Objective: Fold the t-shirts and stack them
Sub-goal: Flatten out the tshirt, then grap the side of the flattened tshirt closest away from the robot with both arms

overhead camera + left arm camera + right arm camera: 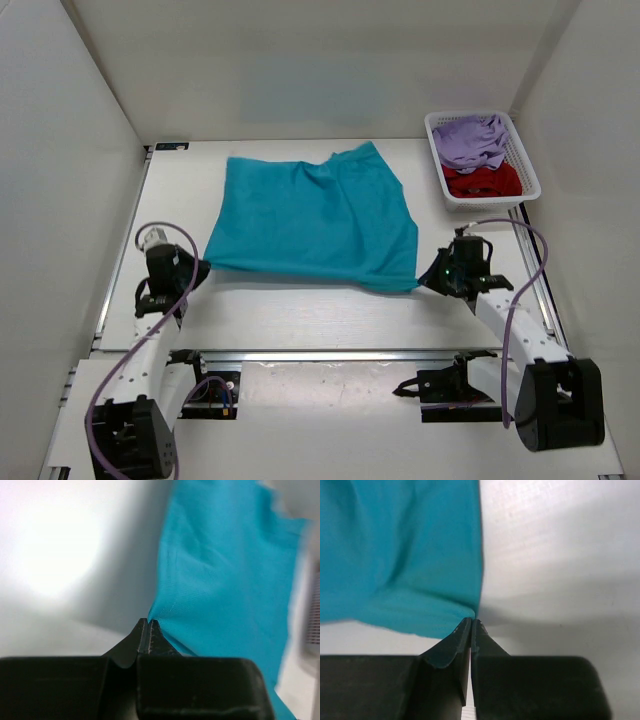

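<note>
Dark red shirt [483,182] sits partly under the lavender shirt [468,138] in the basket [529,166]. Left wrist cam: teal shirt [225,580] runs off at 12 o'clock, grey smear [314,625] at 3 o'clock is too blurry to tell.

Robot lab cell: plain white walls [300,60] boxing white table [300,312], aluminium rail [330,353] at near edge.

Teal t-shirt [310,215] spread on table [300,312], roughly flat, near edge pulled taut. Lavender t-shirt [470,140] and dark red t-shirt [485,181] crumpled in basket [483,201], far right.
</note>
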### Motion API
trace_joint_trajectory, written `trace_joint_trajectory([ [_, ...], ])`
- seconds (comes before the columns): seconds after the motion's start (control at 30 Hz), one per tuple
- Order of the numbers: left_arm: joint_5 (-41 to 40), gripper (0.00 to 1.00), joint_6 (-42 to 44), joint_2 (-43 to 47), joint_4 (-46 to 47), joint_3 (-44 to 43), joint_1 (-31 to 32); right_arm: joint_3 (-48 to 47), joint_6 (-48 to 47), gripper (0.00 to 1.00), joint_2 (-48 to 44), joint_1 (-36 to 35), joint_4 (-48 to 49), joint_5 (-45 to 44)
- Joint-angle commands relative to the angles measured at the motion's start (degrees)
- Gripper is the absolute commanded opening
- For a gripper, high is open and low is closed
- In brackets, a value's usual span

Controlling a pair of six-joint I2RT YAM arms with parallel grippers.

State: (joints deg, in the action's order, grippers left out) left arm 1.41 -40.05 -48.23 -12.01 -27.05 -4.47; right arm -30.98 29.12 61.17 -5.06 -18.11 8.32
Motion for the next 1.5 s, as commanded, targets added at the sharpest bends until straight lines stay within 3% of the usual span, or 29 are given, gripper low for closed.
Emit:
trace_joint_trajectory([
  [0.0, 5.86, 0.0, -2.13, 5.93, 0.06, 8.21, -4.75, 5.99, 4.62, 0.0, -8.32, -0.73, 4.4, -0.93],
  [0.1, 5.45, 0.0, -0.73, 10.86, -4.14, 10.79, -5.29, 8.92, 7.87, 0.0, -12.47, -5.3, 1.07, -1.99],
  [0.3, 6.15, 0.0, 0.24, 14.3, -9.43, 11.32, -3.0, 13.04, 9.46, 0.0, -23.79, -4.79, -6.49, 1.26],
  [0.43, 5.88, 0.0, 1.2, 14.48, -10.58, 8.24, -2.73, 10.17, 9.91, 0.0, -25.14, -6.72, -7.29, -0.67],
  [0.6, 8.17, 0.0, -1.51, 8.87, -4.44, 4.9, -4.41, 5.86, 5.78, 0.0, -14.35, -1.45, -1.77, 3.02],
  [0.93, 6.32, 0.0, -6.62, -11.78, 7.69, -0.8, -2.65, -9.17, 4.19, 0.0, 9.12, -2.59, 5.88, -2.33],
  [1.27, 4.83, 0.0, -6.97, -27.78, 11.39, -8.28, -2.74, -19.19, 2.78, 0.0, 22.94, 0.4, 10.11, -0.23],
  [1.47, 6.05, 0.03, -7.23, -34.47, 14.03, -8.46, -5.02, -25.08, 1.11, 0.0, 31.81, 0.58, 9.84, 0.47],
])
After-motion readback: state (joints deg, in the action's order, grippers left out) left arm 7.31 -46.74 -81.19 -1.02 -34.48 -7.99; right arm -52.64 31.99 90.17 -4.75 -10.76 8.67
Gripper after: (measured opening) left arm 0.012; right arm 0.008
